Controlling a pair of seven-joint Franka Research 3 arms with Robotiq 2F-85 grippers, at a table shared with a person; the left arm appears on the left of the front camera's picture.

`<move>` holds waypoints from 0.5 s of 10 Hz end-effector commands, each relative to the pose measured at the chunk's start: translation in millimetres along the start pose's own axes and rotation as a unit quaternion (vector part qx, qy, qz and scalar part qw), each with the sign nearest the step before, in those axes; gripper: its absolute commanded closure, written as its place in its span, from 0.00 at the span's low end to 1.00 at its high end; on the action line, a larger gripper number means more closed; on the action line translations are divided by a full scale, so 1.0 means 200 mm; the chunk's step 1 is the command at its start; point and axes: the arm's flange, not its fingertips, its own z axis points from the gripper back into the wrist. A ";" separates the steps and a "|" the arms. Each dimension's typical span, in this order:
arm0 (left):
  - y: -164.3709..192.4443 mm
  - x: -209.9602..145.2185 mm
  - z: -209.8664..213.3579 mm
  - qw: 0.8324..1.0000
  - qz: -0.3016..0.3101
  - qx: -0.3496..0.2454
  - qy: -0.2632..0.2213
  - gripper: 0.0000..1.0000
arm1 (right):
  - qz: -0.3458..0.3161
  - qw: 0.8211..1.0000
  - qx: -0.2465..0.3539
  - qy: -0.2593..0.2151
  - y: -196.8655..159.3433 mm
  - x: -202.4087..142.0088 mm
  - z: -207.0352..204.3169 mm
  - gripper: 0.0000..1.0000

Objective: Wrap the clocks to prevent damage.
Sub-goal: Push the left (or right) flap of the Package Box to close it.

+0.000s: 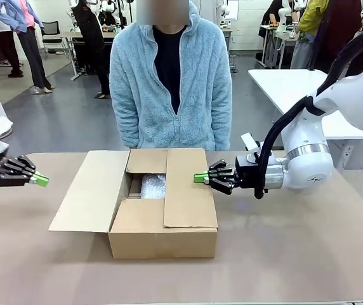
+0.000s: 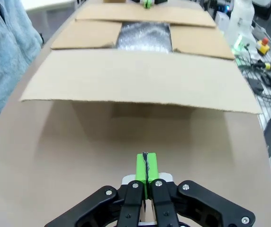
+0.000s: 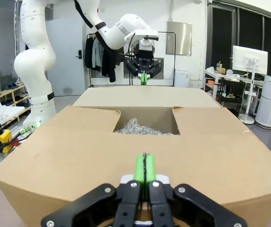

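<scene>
Far left, above the table (image 1: 296, 260): left gripper (image 1: 40, 180), green pads pressed flat together with nothing pinched, fingers tilted down and aimed rightward, just the wrist end of that arm showing at the picture's edge. Ahead of those shut tips and apart from them, a cardboard box (image 1: 162, 240), its left flap folded out flat toward them and lying closest to the pads. Past that flap, straight along the line of the left fingers, an opening between the near and far flaps, and down inside it the clocks (image 1: 153, 185), seen as a whitish bubble-wrap bundle lying low in the box. Only a patch of wrap on view through the gap, the rest tucked under the flaps, so long axis and heading not possible to tell; bundle sitting much nearer the right fingertips than the left. Beyond the bundle from the left jaws, the right flap folded down over the box top. Just over that flap, right gripper (image 1: 200, 178), pads likewise squeezed together and holding nothing, fingers horizontal and pointing leftward at the opposite gripper; contact with the cardboard unclear. Behind it, the white right arm reaching in from the right with its wrist level and a black cable looping over. At the far side, behind the box, a person (image 1: 169, 82) in a light blue fleece.
</scene>
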 end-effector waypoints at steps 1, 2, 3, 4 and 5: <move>-0.02 -0.06 -0.12 0.999 -0.017 -0.009 0.039 1.00 | -0.004 1.000 -0.002 -0.002 0.00 -0.02 0.00 0.99; 0.00 -0.06 -0.19 0.998 -0.018 -0.023 0.053 1.00 | -0.004 1.000 -0.002 -0.002 0.00 -0.02 0.00 0.99; 0.01 -0.07 -0.28 0.998 -0.011 -0.044 0.042 1.00 | -0.004 1.000 -0.002 -0.002 0.00 -0.02 0.00 0.99; -0.03 -0.09 -0.35 0.999 -0.001 -0.051 0.014 1.00 | -0.004 1.000 -0.002 -0.002 0.00 -0.02 0.00 0.99; -0.02 -0.08 -0.40 0.998 0.010 -0.060 -0.016 1.00 | -0.004 1.000 -0.002 -0.002 0.00 -0.02 0.00 0.99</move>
